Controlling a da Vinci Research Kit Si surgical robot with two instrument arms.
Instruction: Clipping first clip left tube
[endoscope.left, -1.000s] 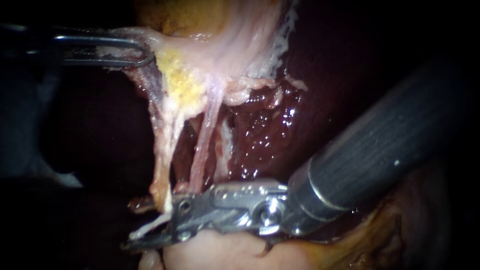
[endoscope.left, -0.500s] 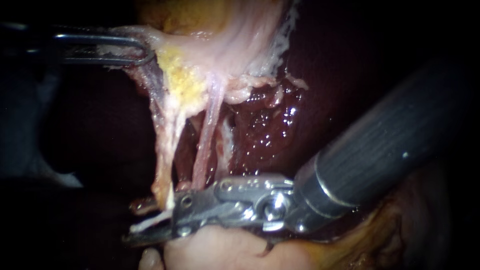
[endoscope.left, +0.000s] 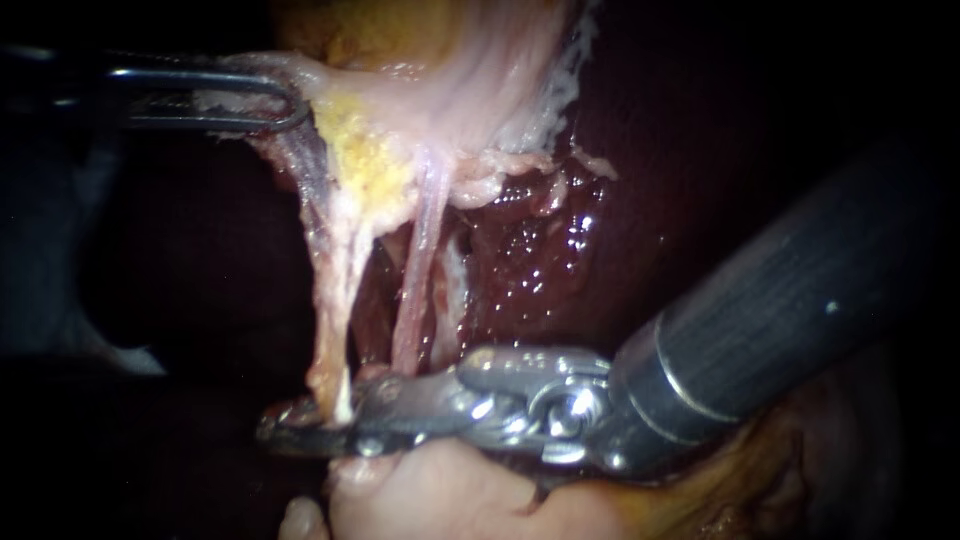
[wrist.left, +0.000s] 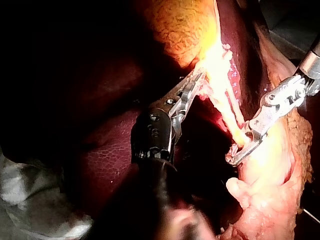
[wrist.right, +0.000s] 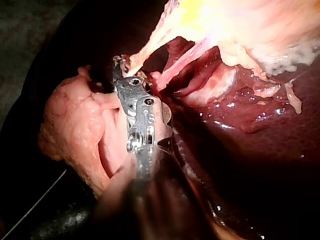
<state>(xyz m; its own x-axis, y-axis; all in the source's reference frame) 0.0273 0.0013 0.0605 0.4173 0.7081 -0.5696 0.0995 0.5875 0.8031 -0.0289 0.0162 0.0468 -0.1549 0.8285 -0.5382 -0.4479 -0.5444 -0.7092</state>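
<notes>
My right instrument (endoscope.left: 290, 428) has its jaws clamped on the left tube (endoscope.left: 330, 300) at its lower end, beside the liver (endoscope.left: 540, 250). My left instrument (endoscope.left: 288, 105) is pinching the gallbladder (endoscope.left: 450, 80) edge.

Right instrument (endoscope.left: 305, 425): polished metal jaws and hinge, wet glints; shaft dark, matt, faintly streaked.
Left instrument (endoscope.left: 285, 103): thin dark metal jaws, glossy edges.
Liver (endoscope.left: 540, 250): dark red, wet, glossy.
Left tube (endoscope.left: 330, 290): pale, fibrous, ragged, moist.
Right tube (endoscope.left: 415, 270): pink, smooth, sheeny.
Fat (endoscope.left: 365, 160): yellow, granular, dull.
Pale tissue (endoscope.left: 470, 90): stringy, satiny.
Cloth (wrist.left: 30, 200): grey-white, matt, creased.
</notes>
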